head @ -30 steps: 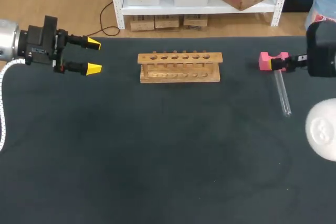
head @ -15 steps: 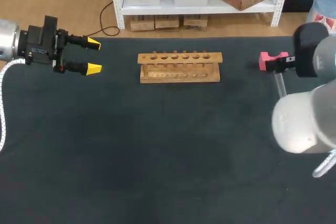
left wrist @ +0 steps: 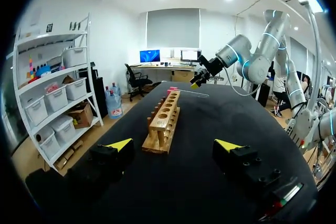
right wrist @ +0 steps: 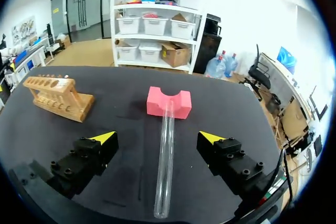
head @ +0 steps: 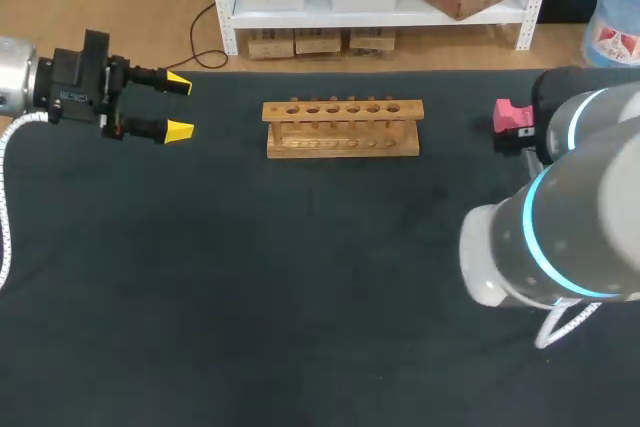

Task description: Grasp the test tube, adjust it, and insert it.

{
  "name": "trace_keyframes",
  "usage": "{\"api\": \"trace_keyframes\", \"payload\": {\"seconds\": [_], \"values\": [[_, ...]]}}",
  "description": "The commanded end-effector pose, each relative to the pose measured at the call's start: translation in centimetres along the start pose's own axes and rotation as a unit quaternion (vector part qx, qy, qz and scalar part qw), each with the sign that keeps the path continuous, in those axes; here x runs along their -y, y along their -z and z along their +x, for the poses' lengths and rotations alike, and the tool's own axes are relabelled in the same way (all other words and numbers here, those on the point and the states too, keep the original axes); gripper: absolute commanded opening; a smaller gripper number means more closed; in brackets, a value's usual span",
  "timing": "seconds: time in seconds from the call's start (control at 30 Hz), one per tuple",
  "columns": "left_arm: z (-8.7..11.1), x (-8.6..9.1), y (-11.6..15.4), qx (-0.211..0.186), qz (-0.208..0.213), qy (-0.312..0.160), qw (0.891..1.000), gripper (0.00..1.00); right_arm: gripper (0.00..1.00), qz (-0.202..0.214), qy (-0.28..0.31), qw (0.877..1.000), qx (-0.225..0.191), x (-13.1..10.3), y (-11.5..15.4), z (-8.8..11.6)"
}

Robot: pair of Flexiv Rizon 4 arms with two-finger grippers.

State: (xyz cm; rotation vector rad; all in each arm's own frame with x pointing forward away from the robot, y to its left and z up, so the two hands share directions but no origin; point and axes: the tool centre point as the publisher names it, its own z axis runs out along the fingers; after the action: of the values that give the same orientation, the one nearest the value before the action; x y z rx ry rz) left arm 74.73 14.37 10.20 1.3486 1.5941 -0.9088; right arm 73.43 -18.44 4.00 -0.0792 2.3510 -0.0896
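The right claw (right wrist: pixel 156 137) hovers over the test tube (right wrist: pixel 165 156), fingers spread wide, one on each side of the glass and touching neither side. The tube lies lengthwise between the fingers, its far end propped in the notch of a pink block (right wrist: pixel 169 103) and its near end down on the dark table (head: pixel 250 277). From overhead, the right arm (head: pixel 560 237) hides most of the tube; only the block and a short piece of the glass show, at about 2 o'clock on the table. The wooden rack (head: pixel 342 127), every hole empty, stands at 12 o'clock, well apart from the block. The left claw (head: pixel 178 106) hangs at 10 o'clock, also wide open and holding nothing, its fingers pointing toward the rack.

The step in hand appears to be the approach to the grasp: nothing has been picked up yet. The next move would likely call for the right claw to descend with the tube centred between its fingers, then close gently on the smooth round glass, which could roll or slip off the block if nudged from one side. After that the tube must be turned upright and carried toward 9 o'clock from the block, over to a rack hole.
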Motion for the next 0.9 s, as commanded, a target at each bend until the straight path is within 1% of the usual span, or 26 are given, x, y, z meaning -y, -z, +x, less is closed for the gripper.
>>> {"api": "trace_keyframes", "payload": {"seconds": [0.03,0.2,0.53,0.6,0.67,0.73,0.83,0.9], "values": [[0.1,-0.1,0.0,0.001,0.001,-0.001,1.000,1.00,1.00,0.084,0.001,0.996,-0.007,-0.3,-0.7,-0.1],[0.1,-0.1,0.0,0.001,0.001,-0.001,1.000,1.00,1.00,0.055,0.001,0.998,-0.014,-0.5,-1.1,0.2],[0.1,-0.1,0.0,0.001,0.001,-0.001,1.000,1.00,1.00,-0.013,-0.022,0.999,-0.022,-0.2,-1.7,0.6],[0.1,-0.1,0.0,0.001,0.001,-0.001,1.000,1.00,1.00,-0.033,-0.026,0.999,-0.024,0.0,-1.8,0.6],[0.1,-0.1,0.0,0.001,0.001,-0.001,1.000,1.00,1.00,-0.043,-0.026,0.998,-0.025,0.2,-1.8,0.7],[0.1,-0.1,0.0,0.001,0.001,-0.001,1.000,1.00,1.00,-0.044,-0.026,0.998,-0.025,0.4,-1.8,0.8],[0.1,-0.1,0.0,0.001,0.001,-0.001,1.000,1.00,1.00,-0.059,-0.030,0.997,-0.030,0.6,-2.0,1.1],[0.1,-0.1,0.0,0.001,0.001,-0.001,1.000,1.00,1.00,-0.061,-0.029,0.997,-0.031,0.7,-2.2,1.4]]}}
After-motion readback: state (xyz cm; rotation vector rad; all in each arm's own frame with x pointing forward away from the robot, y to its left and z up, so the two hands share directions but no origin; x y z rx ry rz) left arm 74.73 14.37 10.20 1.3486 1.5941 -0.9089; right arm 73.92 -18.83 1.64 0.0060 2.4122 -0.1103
